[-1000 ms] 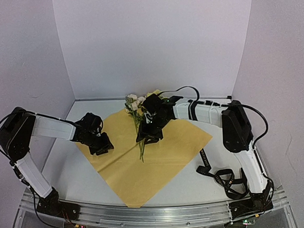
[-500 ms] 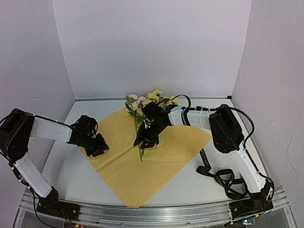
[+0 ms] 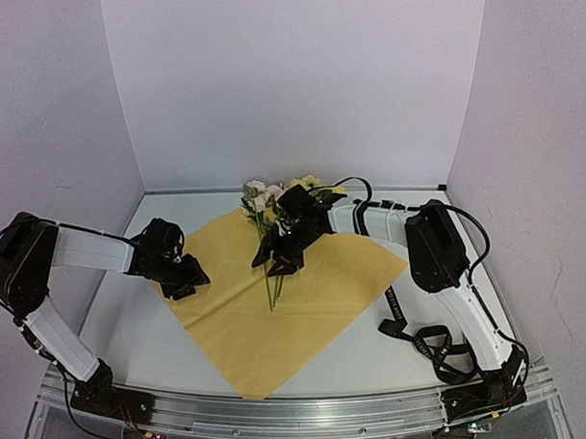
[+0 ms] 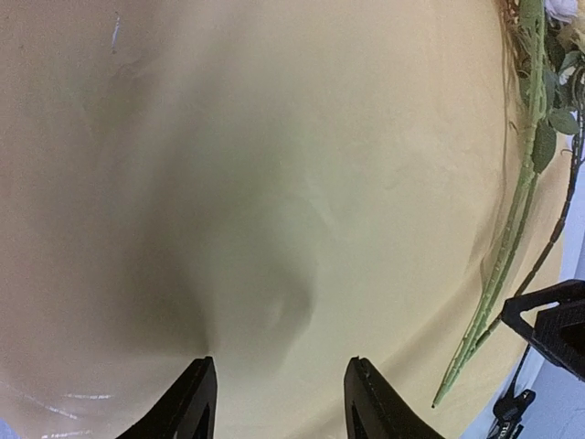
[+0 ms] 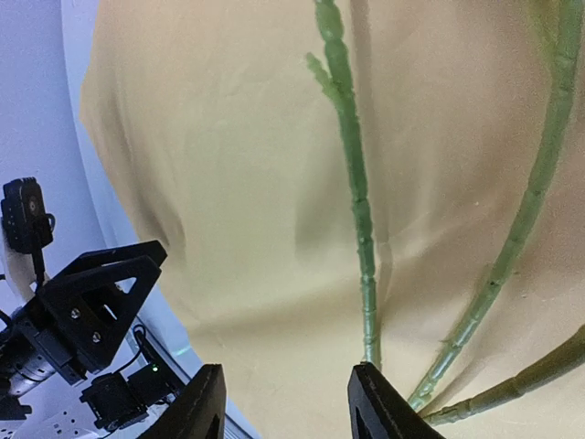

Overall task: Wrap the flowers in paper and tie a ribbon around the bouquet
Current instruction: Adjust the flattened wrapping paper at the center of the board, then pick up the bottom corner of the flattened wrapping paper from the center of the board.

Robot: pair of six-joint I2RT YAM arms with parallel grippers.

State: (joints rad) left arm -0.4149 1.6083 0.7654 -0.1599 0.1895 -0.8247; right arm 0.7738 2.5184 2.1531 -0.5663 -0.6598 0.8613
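The white-and-black left arm (image 3: 94,251) rises from its base, folds and reaches inward, its black 2-finger left gripper (image 3: 187,281) tipped down, low. The white-and-black right arm (image 3: 455,301) folds at the elbow and stretches leftward; its black 2-finger right gripper (image 3: 275,263) points down, well right of the left one. Both pairs of fingers stand parted.

White table (image 3: 123,327) boxed in on three sides — pale lilac back wall (image 3: 288,85), matching side walls (image 3: 49,112) — silvery metal rail (image 3: 300,419) running along the near edge

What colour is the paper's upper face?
Yellow; the paper shows best in the left wrist view.
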